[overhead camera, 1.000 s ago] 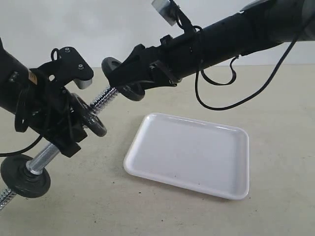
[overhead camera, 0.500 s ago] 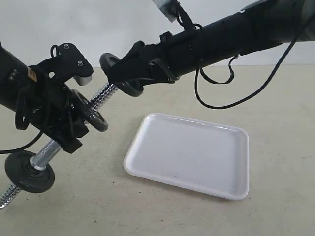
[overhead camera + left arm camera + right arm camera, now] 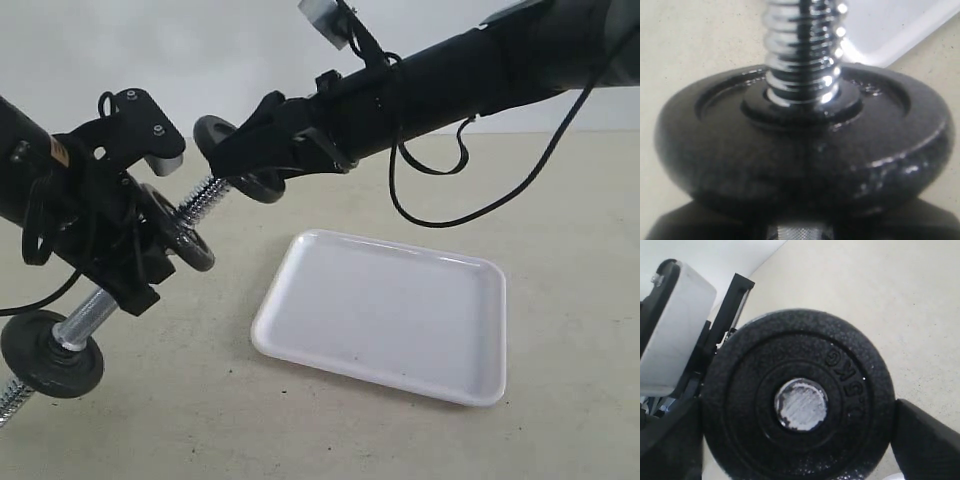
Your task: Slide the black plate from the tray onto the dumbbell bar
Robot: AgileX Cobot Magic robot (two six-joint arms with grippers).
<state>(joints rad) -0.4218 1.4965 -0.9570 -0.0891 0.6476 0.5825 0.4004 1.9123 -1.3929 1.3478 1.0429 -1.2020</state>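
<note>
**Exterior view.** The right arm is extended from the upper right of the frame toward the upper left. Its right hand [image 3: 236,160] is closed on the rim of the black plate [image 3: 213,133]. The plate is held upright in the air at the threaded upper tip of the dumbbell bar [image 3: 84,320]. The bar is held tilted, rising from the lower left, by the left hand [image 3: 135,265], which is clamped around its middle beside a mounted disc [image 3: 190,245]. A second disc [image 3: 50,358] is seen near the bar's lower end. The tray [image 3: 400,310] lies on the table [image 3: 560,300] at lower centre, apart from both hands.

**Right wrist view.** The bar's end face is seen within the plate's centre hole, and fingers [image 3: 927,440] are pressed on opposite edges. Whether the tip has entered the hole cannot be told.
</note>
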